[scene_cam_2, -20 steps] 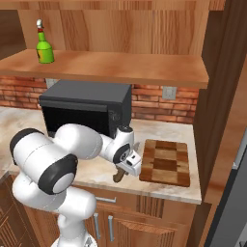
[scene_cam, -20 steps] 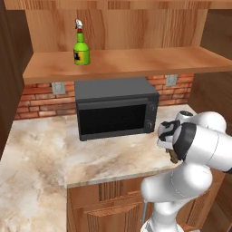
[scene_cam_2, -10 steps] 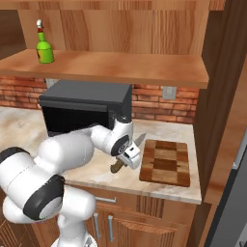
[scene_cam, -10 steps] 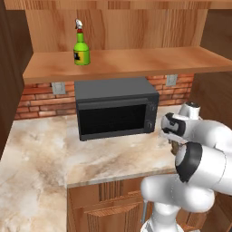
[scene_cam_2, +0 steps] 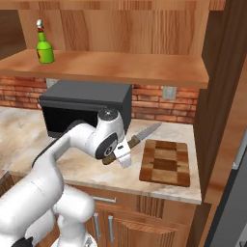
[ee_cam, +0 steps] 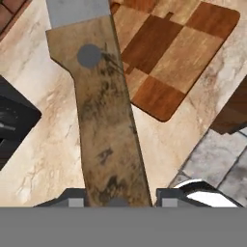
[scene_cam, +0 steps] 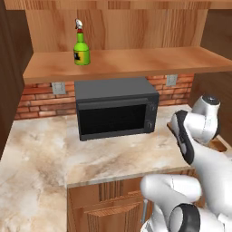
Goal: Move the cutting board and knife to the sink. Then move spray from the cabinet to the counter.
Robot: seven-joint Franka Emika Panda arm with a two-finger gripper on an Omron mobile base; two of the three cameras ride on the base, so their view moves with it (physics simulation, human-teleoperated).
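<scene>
My gripper (scene_cam_2: pixel 118 155) is shut on the brown wooden handle of the knife (scene_cam_2: pixel 143 133), held above the counter (scene_cam_2: pixel 29 141) just left of the cutting board (scene_cam_2: pixel 165 162). The grey blade points up and away toward the brick wall. In the hand view the knife's handle (ee_cam: pixel 106 120) runs up between my gripper's (ee_cam: pixel 118 200) fingertips, with the patchwork cutting board (ee_cam: pixel 169 53) lying flat beyond it. The green spray (scene_cam: pixel 81 47) stands upright at the left of the cabinet's shelf (scene_cam: pixel 136 61), also seen as the spray (scene_cam_2: pixel 44 49) in the right base view. The sink is out of view.
A black microwave (scene_cam: pixel 115 108) stands against the brick wall, left of the board. A tall wooden side panel (scene_cam_2: pixel 222 96) closes off the counter on the right. The counter (scene_cam: pixel 45 149) spreads wide to the left of the microwave.
The arm has stretched out to the right and its wrist has turned. The held knife now lies more level, blade toward the wall. Board and spray have not moved.
</scene>
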